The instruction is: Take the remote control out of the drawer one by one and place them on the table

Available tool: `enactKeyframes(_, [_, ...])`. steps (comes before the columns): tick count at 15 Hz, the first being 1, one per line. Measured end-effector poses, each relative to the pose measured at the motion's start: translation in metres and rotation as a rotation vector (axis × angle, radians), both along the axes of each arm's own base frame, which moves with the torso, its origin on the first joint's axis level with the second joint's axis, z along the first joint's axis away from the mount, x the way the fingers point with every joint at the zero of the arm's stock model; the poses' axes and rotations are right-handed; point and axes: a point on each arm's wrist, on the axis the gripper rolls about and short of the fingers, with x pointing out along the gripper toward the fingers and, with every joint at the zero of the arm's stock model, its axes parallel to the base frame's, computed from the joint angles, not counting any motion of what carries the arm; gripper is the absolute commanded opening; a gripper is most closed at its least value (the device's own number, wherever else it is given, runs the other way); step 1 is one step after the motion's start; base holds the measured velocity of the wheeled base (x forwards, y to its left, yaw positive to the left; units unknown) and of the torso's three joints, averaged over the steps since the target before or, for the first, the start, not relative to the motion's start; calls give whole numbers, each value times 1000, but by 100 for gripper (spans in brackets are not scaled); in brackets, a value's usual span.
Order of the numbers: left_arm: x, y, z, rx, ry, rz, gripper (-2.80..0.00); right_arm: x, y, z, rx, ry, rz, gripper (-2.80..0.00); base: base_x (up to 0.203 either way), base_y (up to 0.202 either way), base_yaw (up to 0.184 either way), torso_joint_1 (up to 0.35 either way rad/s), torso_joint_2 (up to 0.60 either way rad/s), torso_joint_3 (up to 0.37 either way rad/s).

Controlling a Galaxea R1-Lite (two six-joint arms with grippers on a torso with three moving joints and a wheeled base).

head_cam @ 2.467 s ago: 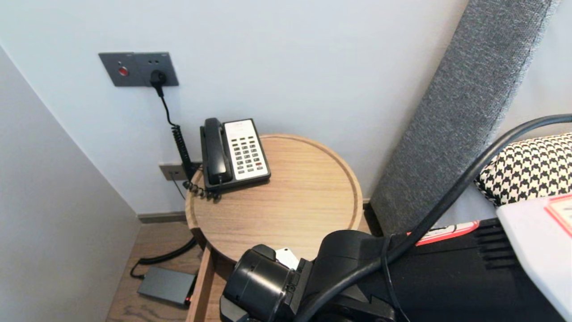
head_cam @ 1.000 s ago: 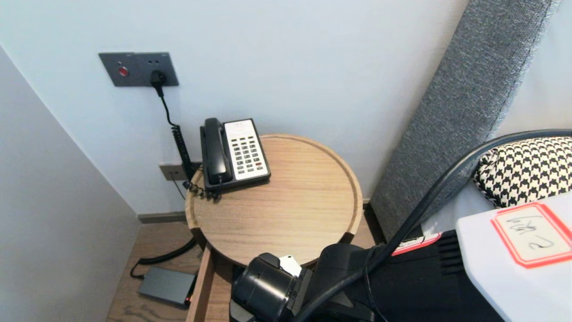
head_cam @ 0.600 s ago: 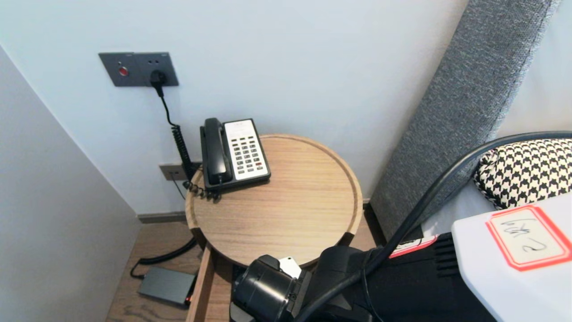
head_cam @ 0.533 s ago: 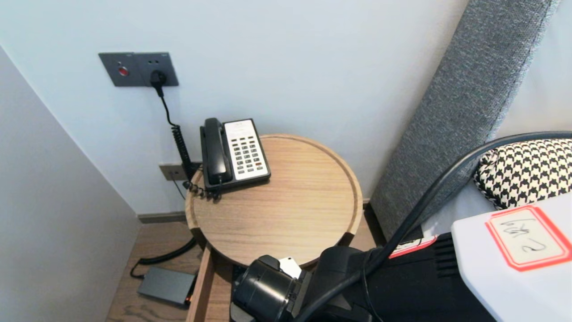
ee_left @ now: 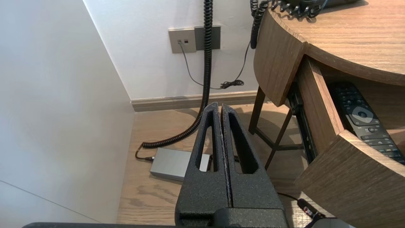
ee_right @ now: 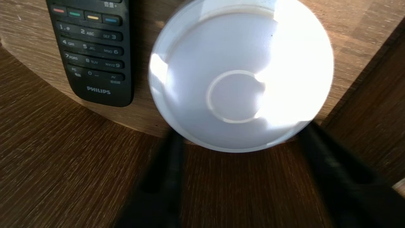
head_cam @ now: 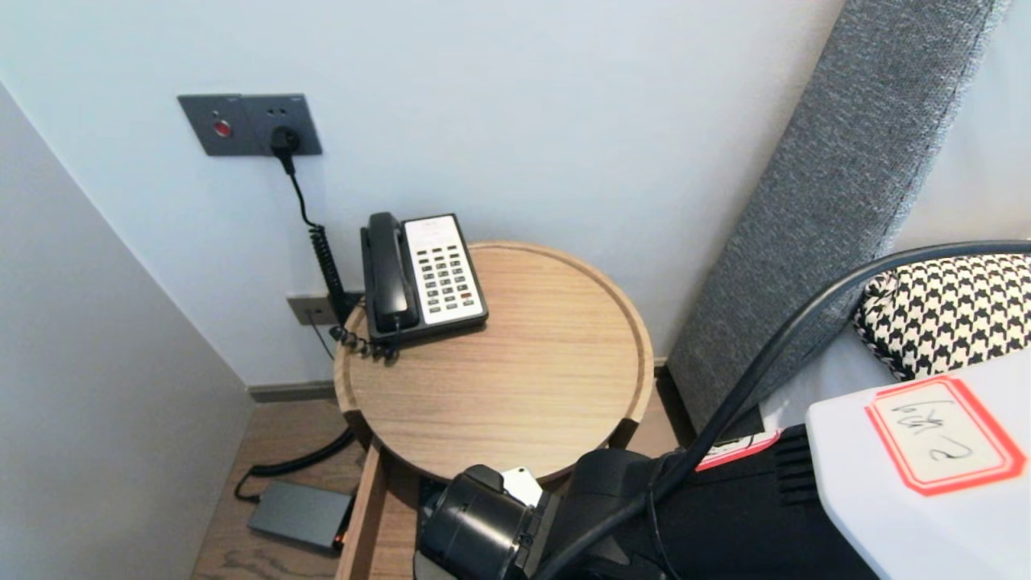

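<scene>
A small white dish (ee_right: 237, 76) lies flat in the open drawer (ee_left: 348, 177) under the round wooden surface (head_cam: 515, 379), just beside a black remote (ee_right: 91, 50) and not touching it. The right end effector (ee_right: 241, 136) is at the dish's near rim. Its fingers stand wide apart, one to each side, with the tips hidden beneath the rim, and no firm clamp on the dish shows. The dish looks light, stiff and glossy, so it is probably slippery against hard fingers and could chip or crack if it is ceramic and gets knocked against the drawer wall. It is shallow and sits low, so the raised rim is the only real purchase. The side away from the remote seems the best place to take hold, with gentle pressure. The left end effector (ee_left: 221, 106) hangs idle with its fingers pressed together, off to the side of the surface above the floor.
</scene>
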Motion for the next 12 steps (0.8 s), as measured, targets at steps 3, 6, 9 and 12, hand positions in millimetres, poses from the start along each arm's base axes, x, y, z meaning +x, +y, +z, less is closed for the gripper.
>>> enactKeyframes(3, [0,0,0,0,0,0,-280,0,0,0,0,0,1,-280,0,0,0,0,0,0])
enactKeyframes(6, [0,0,0,0,0,-1,-280,-1,1,0,1,-2,3,-280,0,0,0,0,0,0])
enactKeyframes(9, [0,0,0,0,0,-1,-280,-1,0,0,0,-2,2,-280,0,0,0,0,0,0])
enactKeyframes(12, [0,0,0,0,0,0,-280,-2,0,0,-4,-3,3,0,0,0,0,0,0,0])
